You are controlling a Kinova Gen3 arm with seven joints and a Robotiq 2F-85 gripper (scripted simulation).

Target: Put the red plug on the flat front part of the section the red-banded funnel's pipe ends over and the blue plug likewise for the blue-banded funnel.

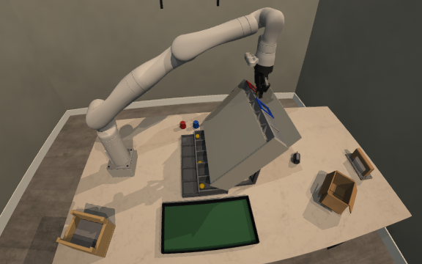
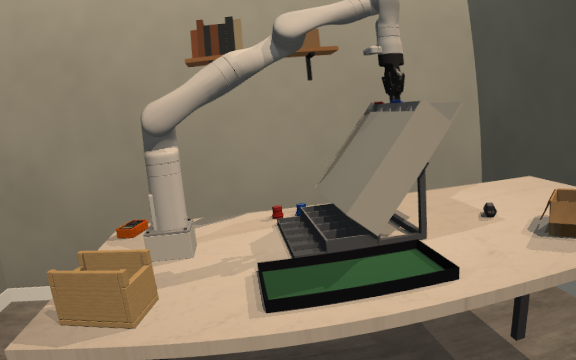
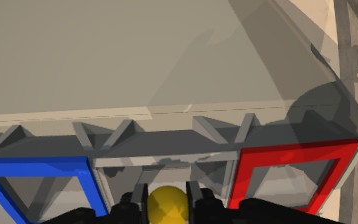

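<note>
My gripper point(image 1: 260, 94) point(image 2: 394, 99) point(image 3: 167, 198) is shut on a yellow marble point(image 3: 167, 206). It holds it over the unbanded funnel between the red-banded funnel point(image 3: 300, 151) and the blue-banded funnel point(image 3: 40, 166). The grey cover point(image 1: 233, 136) point(image 2: 355, 145) slants above the sectioned base and hides the pipes. Three yellow marbles show in the sections: one at the back point(image 1: 197, 136), one in the middle point(image 1: 199, 162), one at the front point(image 1: 201, 186). The red plug point(image 1: 183, 125) point(image 2: 277, 212) and the blue plug point(image 1: 195, 124) point(image 2: 301, 209) stand on the table behind the base.
A green tray with a black rim point(image 1: 163, 227) point(image 2: 358, 296) lies in front of the base. A wooden box point(image 1: 105, 235) point(image 2: 103, 300) stands at the front left. A small black object point(image 1: 296, 158) point(image 2: 489, 209) and an open cardboard box point(image 1: 333, 196) point(image 2: 570, 215) are on the right.
</note>
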